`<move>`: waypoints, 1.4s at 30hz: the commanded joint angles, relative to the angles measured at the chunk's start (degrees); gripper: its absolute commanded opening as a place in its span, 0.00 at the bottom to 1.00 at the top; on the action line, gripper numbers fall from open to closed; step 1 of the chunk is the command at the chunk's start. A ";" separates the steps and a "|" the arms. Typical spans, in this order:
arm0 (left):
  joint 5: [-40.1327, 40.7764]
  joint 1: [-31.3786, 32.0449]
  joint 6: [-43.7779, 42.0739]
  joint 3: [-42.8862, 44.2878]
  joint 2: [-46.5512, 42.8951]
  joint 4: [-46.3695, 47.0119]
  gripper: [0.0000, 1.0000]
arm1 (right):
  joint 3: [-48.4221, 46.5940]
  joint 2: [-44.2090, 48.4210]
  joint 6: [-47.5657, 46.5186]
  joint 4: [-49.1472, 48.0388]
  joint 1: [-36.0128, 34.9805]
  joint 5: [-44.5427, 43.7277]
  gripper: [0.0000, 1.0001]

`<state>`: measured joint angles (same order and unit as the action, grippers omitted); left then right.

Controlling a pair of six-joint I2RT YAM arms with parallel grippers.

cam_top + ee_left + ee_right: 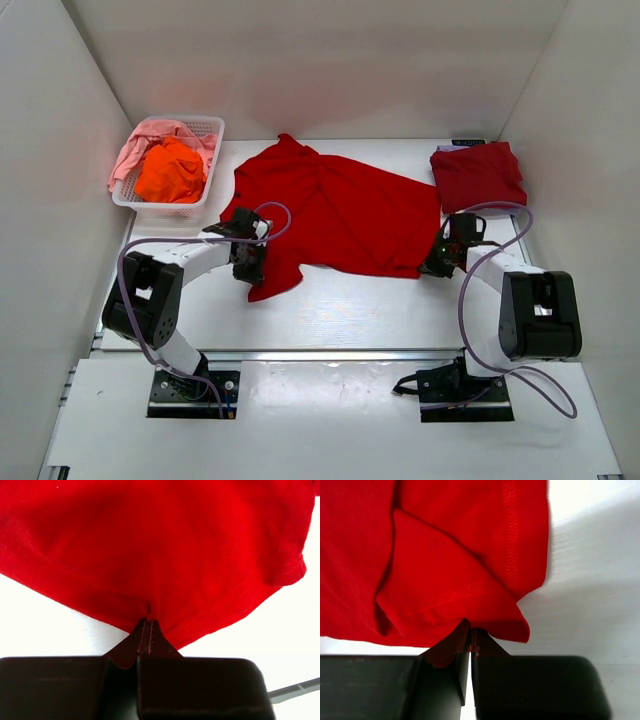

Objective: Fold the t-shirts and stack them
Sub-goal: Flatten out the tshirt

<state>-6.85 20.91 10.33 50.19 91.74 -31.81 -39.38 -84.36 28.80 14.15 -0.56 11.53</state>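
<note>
Red cloth fills the top view: the bright red t-shirt (340, 215) lies spread on the table (340, 315), with the left fingers (250, 266) at its near-left hem, the right fingers (437, 263) at its near-right corner, the crimson t-shirt (478, 175) folded beyond its far-right corner, and the orange t-shirt (172, 170) and pink t-shirt (135, 150) in a basket (207, 127) to its far left. From the left wrist, the left fingers are closed, pinching that hem. From the right wrist, the right fingers are closed on a doubled-over corner.

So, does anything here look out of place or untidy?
Nothing is damaged. The pale pink t-shirt hangs out over the left rim of the basket, and the bright red t-shirt lies askew on the table, its near right corner doubled over.
</note>
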 commanded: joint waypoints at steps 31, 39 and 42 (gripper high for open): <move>-5.10 -14.05 10.24 68.90 -16.52 -4.75 0.00 | -50.80 23.73 -4.89 18.37 8.38 17.12 0.00; -6.07 -14.67 5.77 66.78 -3.27 -5.54 0.00 | -47.29 9.32 -4.10 15.30 3.47 16.69 0.00; -6.59 -15.71 4.44 73.69 4.65 -5.80 0.00 | -48.68 2.65 -2.96 11.69 2.49 17.91 0.00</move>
<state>-12.60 6.50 17.10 118.58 91.48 -36.36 -87.09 -78.02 24.43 30.11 3.09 28.58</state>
